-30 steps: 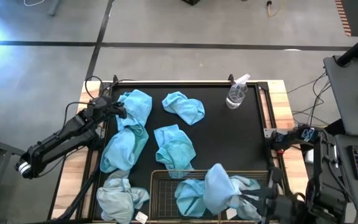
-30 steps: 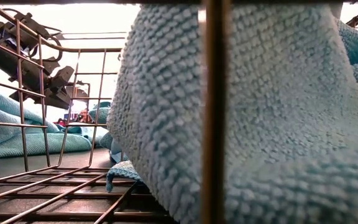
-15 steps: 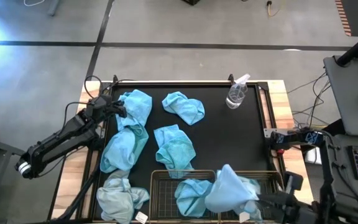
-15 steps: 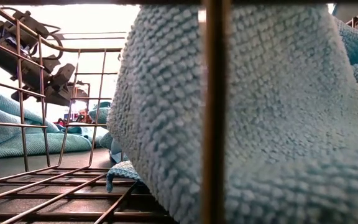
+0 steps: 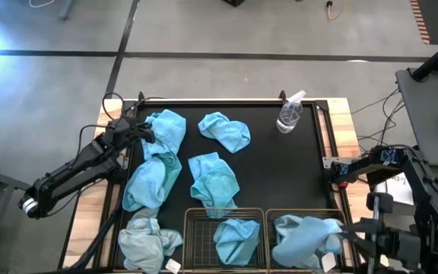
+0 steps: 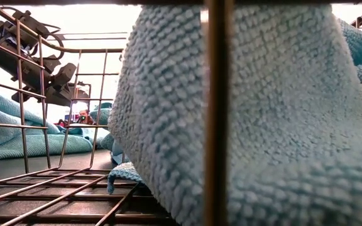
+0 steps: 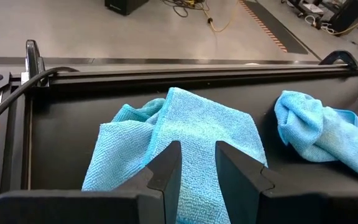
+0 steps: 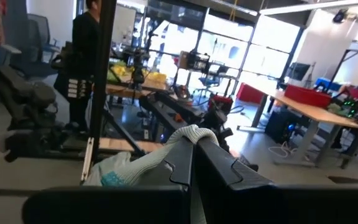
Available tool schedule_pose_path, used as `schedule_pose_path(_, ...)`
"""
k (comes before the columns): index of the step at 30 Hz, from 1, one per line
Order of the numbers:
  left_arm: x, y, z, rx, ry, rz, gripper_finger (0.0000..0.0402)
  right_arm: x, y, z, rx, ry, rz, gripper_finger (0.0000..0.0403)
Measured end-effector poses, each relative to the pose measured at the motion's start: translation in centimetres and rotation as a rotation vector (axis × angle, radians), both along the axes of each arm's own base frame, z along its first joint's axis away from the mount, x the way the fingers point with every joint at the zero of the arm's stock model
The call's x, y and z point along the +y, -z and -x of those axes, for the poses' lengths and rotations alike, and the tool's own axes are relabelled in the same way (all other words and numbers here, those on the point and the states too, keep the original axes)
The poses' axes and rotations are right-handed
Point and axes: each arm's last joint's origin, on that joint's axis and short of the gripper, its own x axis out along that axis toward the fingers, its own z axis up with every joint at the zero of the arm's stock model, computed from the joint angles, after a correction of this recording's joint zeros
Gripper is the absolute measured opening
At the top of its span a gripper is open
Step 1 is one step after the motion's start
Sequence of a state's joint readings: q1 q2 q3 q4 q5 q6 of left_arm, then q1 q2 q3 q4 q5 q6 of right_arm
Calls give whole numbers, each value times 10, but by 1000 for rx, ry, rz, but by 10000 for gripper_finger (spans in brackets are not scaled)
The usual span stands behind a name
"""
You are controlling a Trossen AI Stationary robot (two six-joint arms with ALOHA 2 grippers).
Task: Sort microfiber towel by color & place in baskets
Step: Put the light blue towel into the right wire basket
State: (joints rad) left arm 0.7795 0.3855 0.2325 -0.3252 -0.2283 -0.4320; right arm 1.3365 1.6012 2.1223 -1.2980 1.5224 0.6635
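Observation:
My right gripper (image 5: 342, 231) (image 8: 193, 148) is at the near right edge, shut on a pale grey-blue towel (image 5: 304, 237) that spreads over the right wire basket (image 5: 338, 213). The left basket (image 5: 190, 228) holds a turquoise towel (image 5: 236, 237), which fills the low view (image 6: 269, 125). My left gripper (image 5: 149, 135) (image 7: 197, 155) is open at the far left, its fingers astride a turquoise towel (image 7: 191, 124) (image 5: 167, 128) lying flat on the black mat. My right gripper pinches a bunched fold of the pale towel (image 8: 194, 132) between its two fingers, coming level from the table's right side. The rest of the cloth (image 8: 126, 169) sags slack below the fingers into the right basket. My left gripper: I cannot tell whether its fingers touch the turquoise towel.
Loose turquoise towels lie at the far middle (image 5: 224, 131), the centre (image 5: 213, 179) and the left (image 5: 150, 179). A pale grey towel (image 5: 147, 240) with a white tag sits at the near left corner. A clear spray bottle (image 5: 290, 113) stands at the far right. A person shows beyond the table (image 8: 86, 50).
My right gripper has moved toward the table's right edge, carrying the pale towel from above the gap between the two baskets to over the right basket, where the cloth now spreads out lower. The left arm has kept still.

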Motion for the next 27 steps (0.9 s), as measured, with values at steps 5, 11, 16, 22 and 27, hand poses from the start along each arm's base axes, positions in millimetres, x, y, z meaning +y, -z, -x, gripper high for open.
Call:
schedule_pose_path(5, 0, 0, 0, -5, -2, 1, 84, -11, 10, 2, 45, -12, -21, 9)
schedule_pose_path(11, 0, 0, 0, -9, -4, 2, 84, -6, 30, -1, 133, -26, -78, 9)
schedule_pose_path(16, 1, -2, -1, -28, -8, -4, 84, -4, 47, -6, 208, -13, -159, 9)
schedule_pose_path(22, 2, -6, -2, -80, -13, -34, 84, -6, 58, -10, 324, 0, -251, 9)
schedule_pose_path(27, 2, -7, -2, -95, -18, -31, 84, -7, 67, -15, 391, 33, -327, 9)
